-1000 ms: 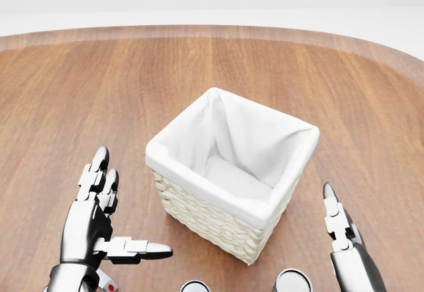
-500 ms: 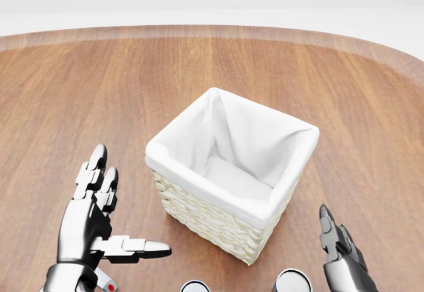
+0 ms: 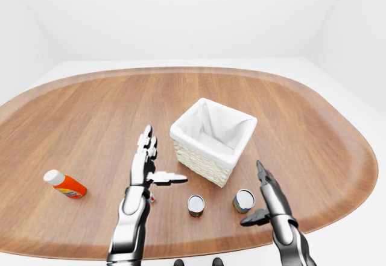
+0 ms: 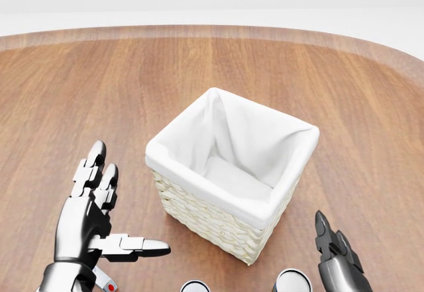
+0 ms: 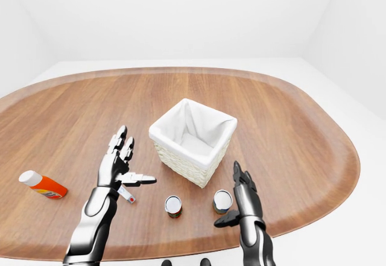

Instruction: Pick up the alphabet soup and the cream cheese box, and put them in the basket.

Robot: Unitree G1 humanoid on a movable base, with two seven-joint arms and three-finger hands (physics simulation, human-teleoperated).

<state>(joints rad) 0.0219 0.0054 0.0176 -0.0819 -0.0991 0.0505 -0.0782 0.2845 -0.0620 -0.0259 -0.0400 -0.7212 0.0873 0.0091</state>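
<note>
The wicker basket (image 3: 199,160) with a white cloth lining stands in the middle of the wooden table, with nothing in it. Two small cans stand below it in the left-eye view: one with a reddish side (image 3: 196,205) and one with a darker side (image 3: 243,200); their labels are too small to read. My left hand (image 3: 158,161) hovers open to the left of the basket, fingers spread. Under it lies a small white thing with a red mark (image 5: 126,194), partly hidden. My right hand (image 3: 256,196) is open just right of the darker can, touching nothing.
An orange bottle with a white cap (image 3: 65,184) lies on its side far left on the table (image 3: 90,115). The table's curved edge runs close below the cans and hands. White floor and walls surround the table.
My right hand has sunk toward the bottom of the head view, its fingers still showing. The left hand shifted slightly up the view. The basket and cans stayed put.
</note>
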